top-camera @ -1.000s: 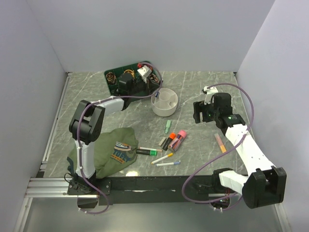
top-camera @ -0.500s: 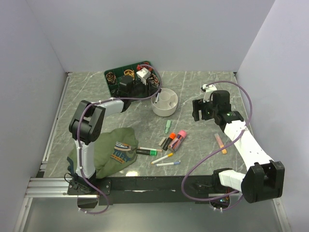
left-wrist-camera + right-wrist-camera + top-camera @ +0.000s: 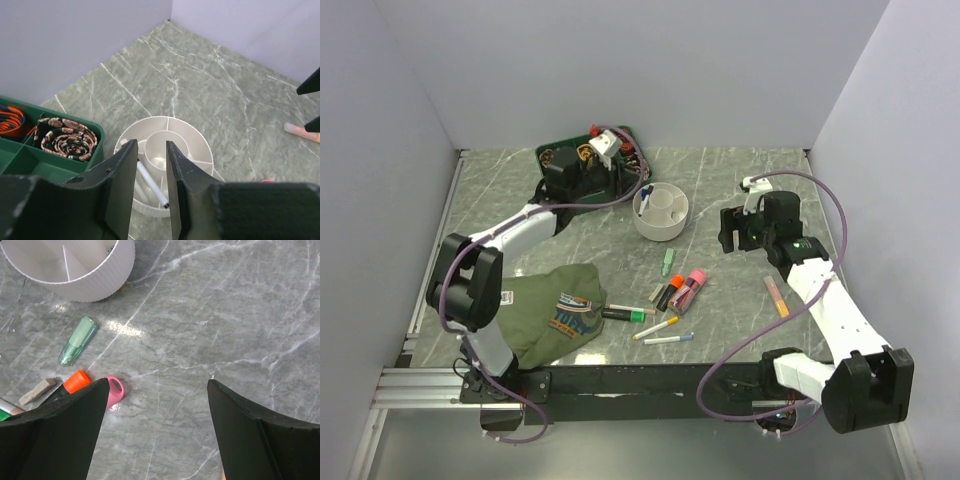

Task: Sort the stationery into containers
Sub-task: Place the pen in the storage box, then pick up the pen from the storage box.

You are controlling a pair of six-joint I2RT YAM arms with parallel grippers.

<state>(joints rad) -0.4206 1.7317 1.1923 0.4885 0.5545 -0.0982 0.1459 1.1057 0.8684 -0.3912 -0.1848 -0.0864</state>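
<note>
Olive shirt (image 3: pixel 555 310): folded at the left of the desk (image 3: pixel 750 180), near the left arm's base; no part of the sorting.
Green tray (image 3: pixel 560 160): at the back left, holding coiled items; its corner sits just beside the cup.
Left end effector (image 3: pixel 151 147): hangs above the cup with its jaws a narrow way apart and nothing between them.
White cup (image 3: pixel 661 212): stands upright behind the middle of the desk, with dividers around a central tube. 2 white pens lie slanted in an outer compartment; a small item lies in the compartment at the right.
Loose pile: near the cup, towards the arms, lie a green marker (image 3: pixel 78 341), an orange-capped marker (image 3: pixel 677 284), a pink highlighter (image 3: pixel 696 279), a black and green marker (image 3: pixel 623 315) and 2 thin white pens (image 3: pixel 660 333), some touching.
Right end effector (image 3: pixel 157 410): jaws spread wide and holding nothing, hovering over bare desk between the pile and the right wall.
Peach pen (image 3: pixel 776 296): alone at the far right, well apart from the pile.
Progress: early, by my reading. 2 pens are in; roughly 10 pieces wait on the desk.
</note>
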